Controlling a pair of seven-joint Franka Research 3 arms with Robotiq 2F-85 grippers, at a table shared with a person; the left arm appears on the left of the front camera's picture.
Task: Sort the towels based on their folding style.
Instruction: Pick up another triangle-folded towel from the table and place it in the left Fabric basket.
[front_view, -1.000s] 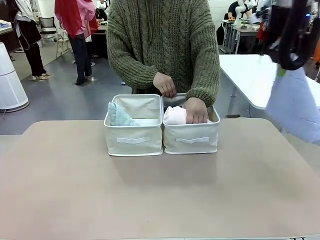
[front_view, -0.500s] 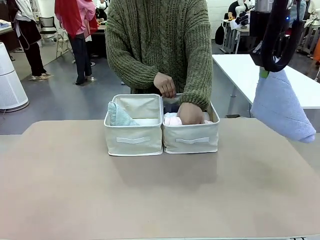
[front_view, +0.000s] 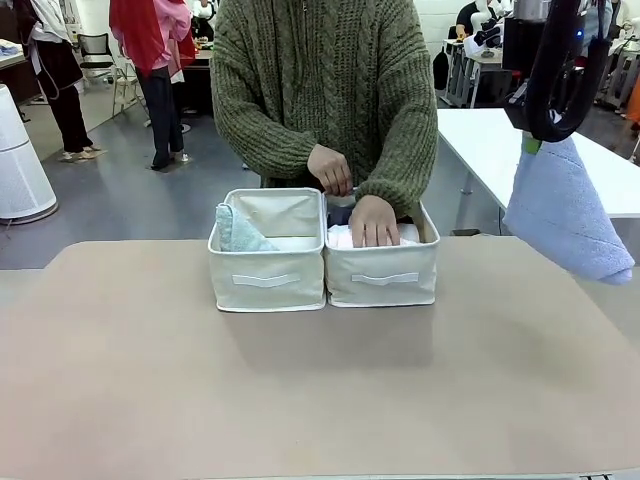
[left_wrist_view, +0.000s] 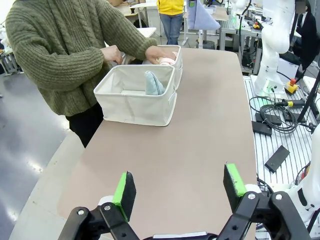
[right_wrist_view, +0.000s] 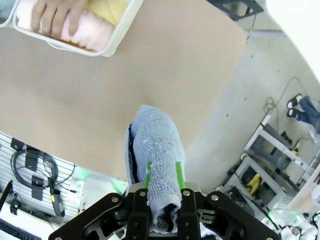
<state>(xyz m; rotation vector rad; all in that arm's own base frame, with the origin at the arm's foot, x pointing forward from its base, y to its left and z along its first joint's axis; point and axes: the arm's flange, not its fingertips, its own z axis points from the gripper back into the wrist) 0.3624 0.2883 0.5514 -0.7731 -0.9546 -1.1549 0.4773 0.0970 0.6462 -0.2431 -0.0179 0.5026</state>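
My left pincer (left_wrist_view: 179, 186) is wide open and holds nothing, high over the near end of the worktop (front_view: 320, 380). My right pincer (right_wrist_view: 163, 175) is squeezed tight on one end of the blue towel (front_view: 565, 212). The towel hangs high up at the right side, well away from the bins. It seems to hang by the worktop's edge, so if my grip slips it may land on the floor, but I can't be sure. Hanging like this, it may also come unfolded.

The left bin (front_view: 267, 280) has a folded teal towel (front_view: 238, 232), so I think mine goes there. The right bin (front_view: 383, 282) stands right against it, and a person's hand (front_view: 374, 220) lies there on the pink towel (right_wrist_view: 92, 32). I could bump that hand on my way.

A second ago my towel hung farther right. Half a second ago the hand was pushed deeper into the bin. Now it lies flat on top.
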